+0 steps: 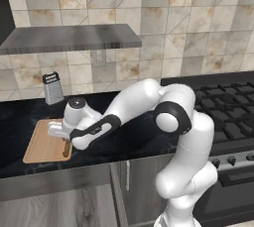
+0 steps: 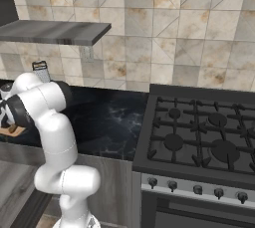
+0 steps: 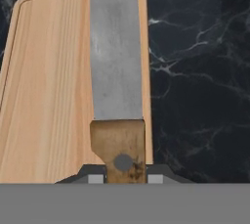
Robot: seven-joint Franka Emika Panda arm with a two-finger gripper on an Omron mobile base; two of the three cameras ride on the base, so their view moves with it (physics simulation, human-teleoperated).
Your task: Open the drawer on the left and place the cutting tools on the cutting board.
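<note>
Black marble counter [image 1: 20,117] beneath a tan tiled wall, with a grey shelf [image 1: 69,38] mounted above. From left to right in the left base view: the cutting board [image 1: 42,146] lies flat at the counter's front edge, at about 9 o'clock from the arm's elbow; a metal box grater [image 1: 52,87] stands upright behind it against the wall, at roughly 12 o'clock from the board and well apart from it. The gripper [image 1: 66,145] hangs over the board's right-hand edge, jaws closed on the brown wooden handle of the knife [image 1: 67,147]. Further right, the white arm arches back to its base, and a black gas stove [image 1: 228,112] occupies the far right. In the hand view, the knife's [image 3: 117,71] silver blade extends toward 12 o'clock, lying over the right margin of the board [image 3: 49,96], with the handle clamped between the fingertips [image 3: 96,178]. Whether the blade touches the board cannot be told. In the right base view, the grater [image 2: 41,70] sits at upper left, the stove [image 2: 199,137] at right.
</note>
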